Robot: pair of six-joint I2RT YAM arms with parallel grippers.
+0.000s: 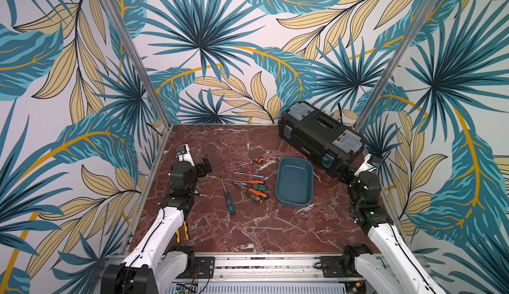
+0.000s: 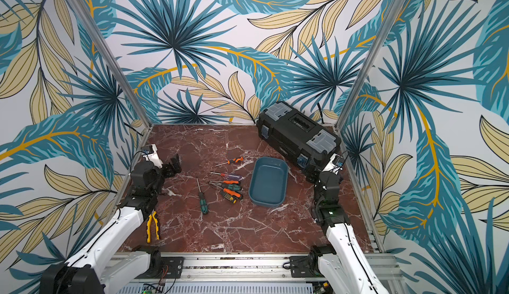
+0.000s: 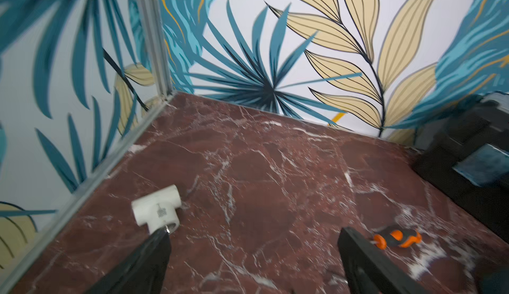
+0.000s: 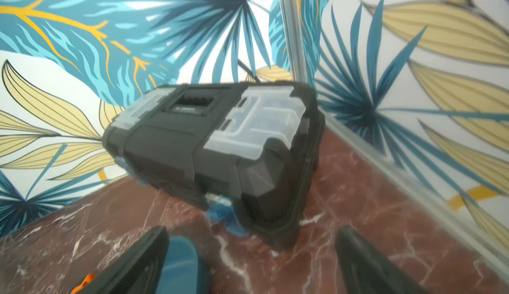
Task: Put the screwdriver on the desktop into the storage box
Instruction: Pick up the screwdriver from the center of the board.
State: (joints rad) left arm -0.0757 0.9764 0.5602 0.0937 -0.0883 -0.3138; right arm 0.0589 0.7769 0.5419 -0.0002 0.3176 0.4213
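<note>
My left claw [image 1: 205,165] hangs released and empty. An orange-handled screwdriver [image 1: 254,161] lies near it on the bench [image 1: 248,232], with more screwdrivers [image 1: 252,186] between it and the storage box [image 1: 294,188]. My right claw [image 1: 345,174], also released, sits just past the box.

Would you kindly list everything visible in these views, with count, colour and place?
screwdrivers: about seven; orange, green, red and yellow handles; mid-desktop, left of the storage box
storage box: one; teal, empty; right of centre
toolbox: one; black, grey lid compartments; far right corner
pliers: one; yellow handles; beside the left arm
pipe tee: one; white; near the left rail
desktop: one; red-brown marble
walls: three; leaf print
left gripper: one; black; open, empty
right gripper: one; black; open, empty, facing the toolbox
</note>
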